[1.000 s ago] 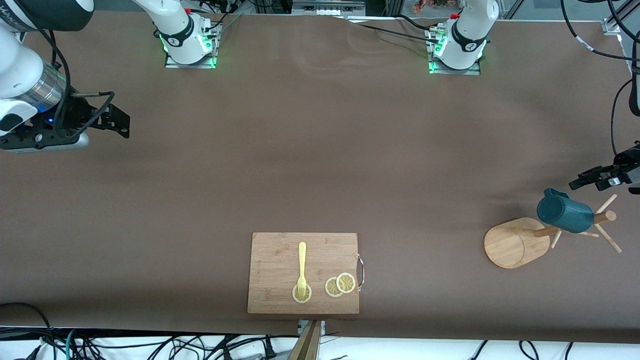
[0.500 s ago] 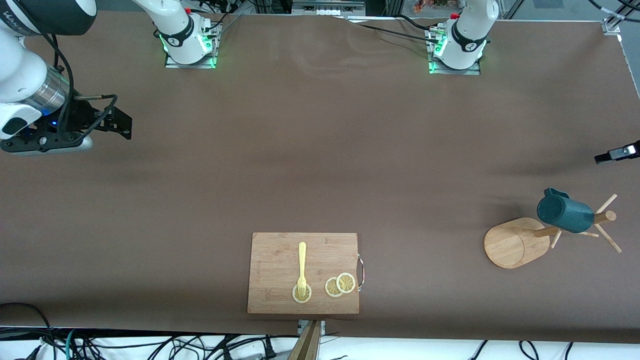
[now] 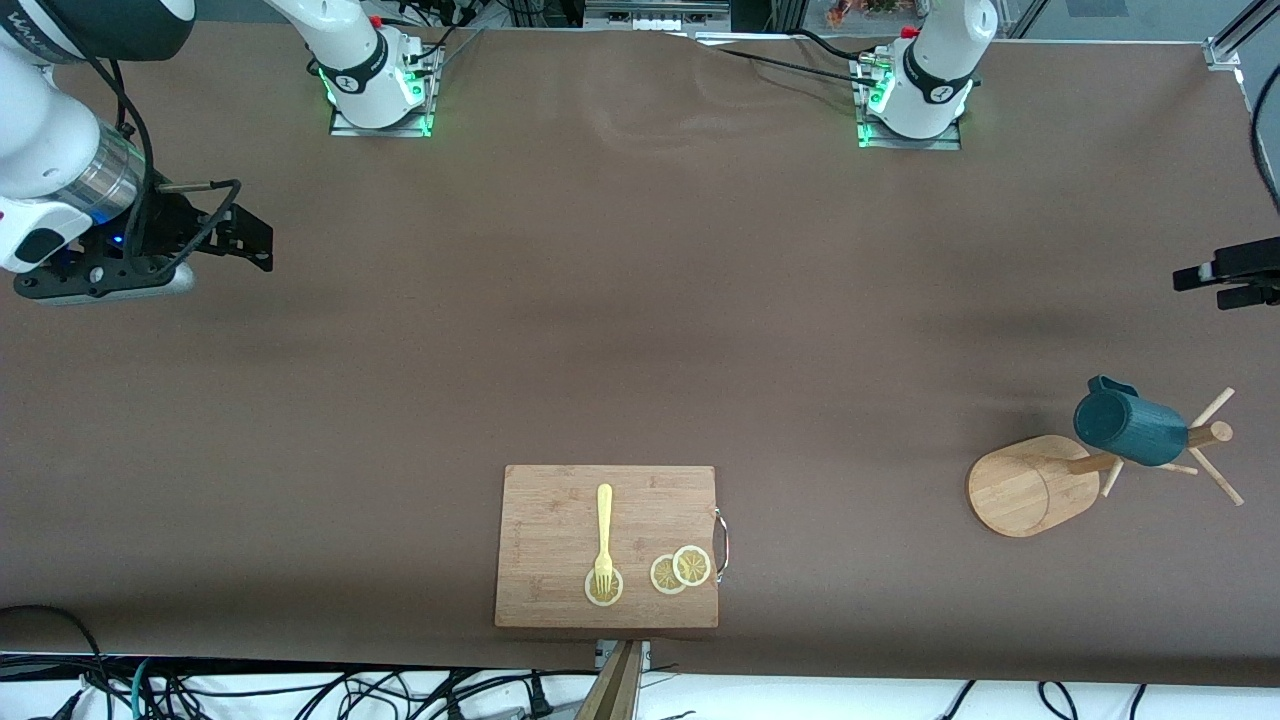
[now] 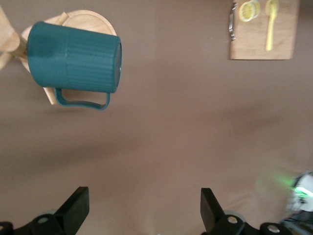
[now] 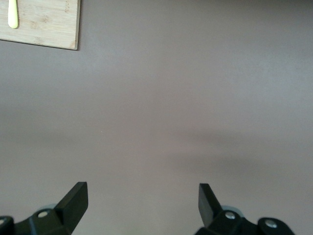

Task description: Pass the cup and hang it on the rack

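The dark teal cup point(image 3: 1130, 427) hangs on a peg of the wooden rack point(image 3: 1035, 485) at the left arm's end of the table. In the left wrist view the cup point(image 4: 73, 58) shows with its handle free and the rack point(image 4: 93, 18) under it. My left gripper point(image 3: 1205, 282) is open and empty, up over bare table at that end, apart from the cup; in its wrist view it point(image 4: 144, 205) holds nothing. My right gripper point(image 3: 255, 243) is open and empty over the right arm's end of the table; in its wrist view it point(image 5: 143, 201) is over bare table.
A wooden cutting board point(image 3: 560, 520) lies near the front edge at mid-table, with a yellow fork point(image 3: 603, 535) and lemon slices point(image 3: 680, 570) on it. The board also shows in the left wrist view point(image 4: 283, 44) and the right wrist view point(image 5: 44, 24). Brown cloth covers the table.
My left gripper has drawn up and away from the hung cup toward the table's end. My right gripper has shifted slightly. The cup stays on the rack.
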Robot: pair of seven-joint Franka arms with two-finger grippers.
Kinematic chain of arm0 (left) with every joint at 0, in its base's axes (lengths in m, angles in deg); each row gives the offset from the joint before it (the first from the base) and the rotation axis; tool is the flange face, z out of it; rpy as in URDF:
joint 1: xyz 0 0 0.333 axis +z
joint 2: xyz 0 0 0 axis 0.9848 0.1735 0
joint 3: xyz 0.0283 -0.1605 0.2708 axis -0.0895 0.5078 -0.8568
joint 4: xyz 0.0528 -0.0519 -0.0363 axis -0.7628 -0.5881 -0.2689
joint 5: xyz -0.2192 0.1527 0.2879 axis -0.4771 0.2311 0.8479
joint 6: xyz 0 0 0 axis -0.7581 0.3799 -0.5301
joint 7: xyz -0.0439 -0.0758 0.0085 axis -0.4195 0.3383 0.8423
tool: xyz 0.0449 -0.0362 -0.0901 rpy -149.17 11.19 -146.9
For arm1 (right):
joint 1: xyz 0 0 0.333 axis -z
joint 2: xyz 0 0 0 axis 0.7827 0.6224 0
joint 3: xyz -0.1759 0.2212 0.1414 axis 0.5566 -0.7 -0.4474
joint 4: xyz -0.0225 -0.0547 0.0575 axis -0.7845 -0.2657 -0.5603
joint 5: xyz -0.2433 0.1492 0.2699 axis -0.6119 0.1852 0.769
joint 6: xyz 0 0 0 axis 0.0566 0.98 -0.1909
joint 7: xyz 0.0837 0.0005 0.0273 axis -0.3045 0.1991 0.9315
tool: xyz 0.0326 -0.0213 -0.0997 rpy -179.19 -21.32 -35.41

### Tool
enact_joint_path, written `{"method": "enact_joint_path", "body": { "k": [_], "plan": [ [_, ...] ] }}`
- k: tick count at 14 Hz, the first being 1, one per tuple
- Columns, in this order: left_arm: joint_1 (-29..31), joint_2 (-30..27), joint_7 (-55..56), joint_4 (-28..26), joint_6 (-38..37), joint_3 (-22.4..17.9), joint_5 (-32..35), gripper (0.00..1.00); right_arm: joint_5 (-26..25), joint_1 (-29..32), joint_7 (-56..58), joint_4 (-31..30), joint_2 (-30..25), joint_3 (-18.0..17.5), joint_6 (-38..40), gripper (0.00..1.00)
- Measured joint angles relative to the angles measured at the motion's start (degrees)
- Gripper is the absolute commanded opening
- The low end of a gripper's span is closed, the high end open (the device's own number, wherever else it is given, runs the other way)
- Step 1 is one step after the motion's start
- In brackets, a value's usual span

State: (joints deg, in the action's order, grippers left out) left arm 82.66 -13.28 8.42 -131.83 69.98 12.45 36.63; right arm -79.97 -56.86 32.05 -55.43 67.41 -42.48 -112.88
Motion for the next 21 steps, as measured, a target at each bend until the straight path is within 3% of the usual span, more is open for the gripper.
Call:
{"method": "enact_joint_path", "body": {
  "k": [4,8,21],
  "plan": [
    [-0.8,-2.7,12.3,0.6,4.0,12.1,16.1,1.0,0.0,0.0,0.0,-0.2,-0.2,0.0,0.0,1.0],
    [-2.3,-5.3,20.6,0.7,3.8,19.1,21.7,1.0,0.0,0.0,0.0,-0.2,-0.3,0.0,0.0,1.0],
    [-5.7,-8.4,26.2,0.5,-0.4,20.1,22.4,1.0,0.0,0.0,0.0,-0.2,-1.0,0.1,0.0,1.0]
  ]
}}
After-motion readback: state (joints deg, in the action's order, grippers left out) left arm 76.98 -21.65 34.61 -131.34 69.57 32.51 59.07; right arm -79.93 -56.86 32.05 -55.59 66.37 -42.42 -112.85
